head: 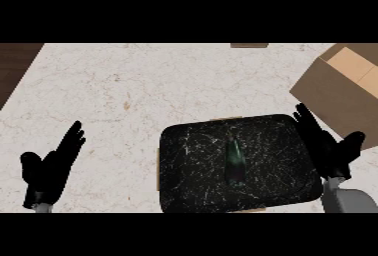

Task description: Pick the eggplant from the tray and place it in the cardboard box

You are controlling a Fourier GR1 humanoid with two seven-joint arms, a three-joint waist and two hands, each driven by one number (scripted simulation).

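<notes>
Eggplant [235, 162] lies near the middle of the tray [192, 150], a slim dark shape with a faint greenish sheen, its long axis running from the tray's far side toward its near side. No hand touches it.

Fingers [308, 122] of the right hand [332, 150] are straight and spread upward, holding nothing; they stand just beside the tray's right edge, their tips level with the tray's far right corner, and the thumb sticks out to the side away from the tray. Whether the hand touches the tray's edge I cannot tell. Its grey forearm [351, 200] comes in near the tray's near right corner.

Fingers [70, 142] of the left hand [48, 172] are likewise straight and relaxed, pointing up and holding nothing, with the thumb apart on the side away from the tray. This hand rests well apart from the tray's left edge, over the bare bench [148, 85].

Dark and speckled with pale scratch-like marks, the tray is square with rounded corners and sits on the pale marbled bench. Beyond the tray's far right corner stands the cardboard box [336, 95], brown, turned at an angle, its lighter flaps showing at its far end. It stays close to the right hand's fingertips but apart from the tray.
</notes>
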